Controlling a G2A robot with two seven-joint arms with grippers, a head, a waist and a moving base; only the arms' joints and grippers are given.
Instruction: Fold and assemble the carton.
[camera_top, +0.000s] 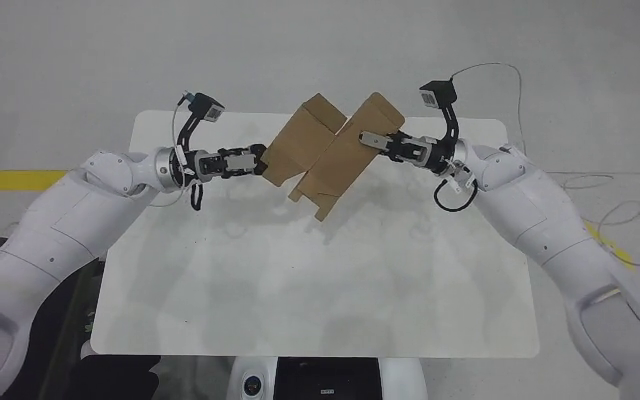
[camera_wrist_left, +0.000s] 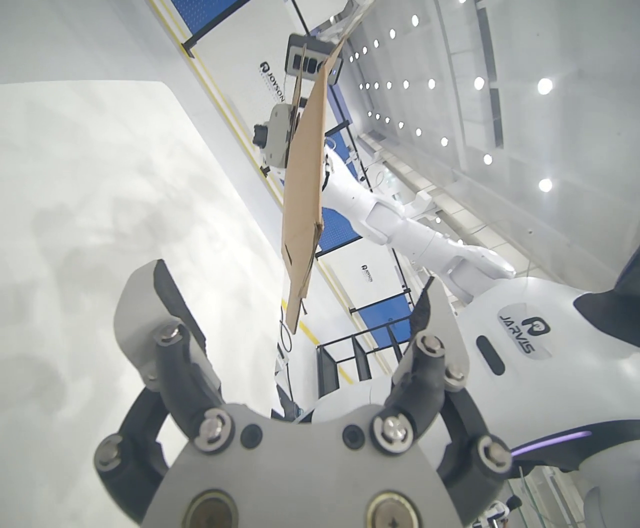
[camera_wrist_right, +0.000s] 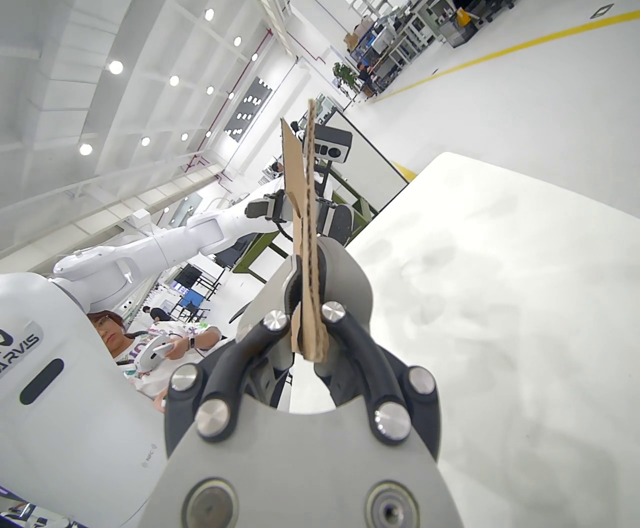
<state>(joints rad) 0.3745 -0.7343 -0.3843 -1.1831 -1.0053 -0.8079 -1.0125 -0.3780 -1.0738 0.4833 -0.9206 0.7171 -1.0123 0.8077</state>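
Bright even light, ceiling spotlights (camera_wrist_left: 545, 86) glaring (small white discs), wrist views bowed at edges

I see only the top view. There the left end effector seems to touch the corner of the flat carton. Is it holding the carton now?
Observer: No. In the left wrist view the left end effector is open. Its fingers are spread wide and neither one presses the carton.
Operator: And the right one, does it grip?
Observer: Yes. In the right wrist view the right end effector is shut on the carton, with the cardboard edge pinched between both fingers.
Operator: Does the carton lie on the table?
Observer: No. Both wrist views show it held in the air, apart from the table.
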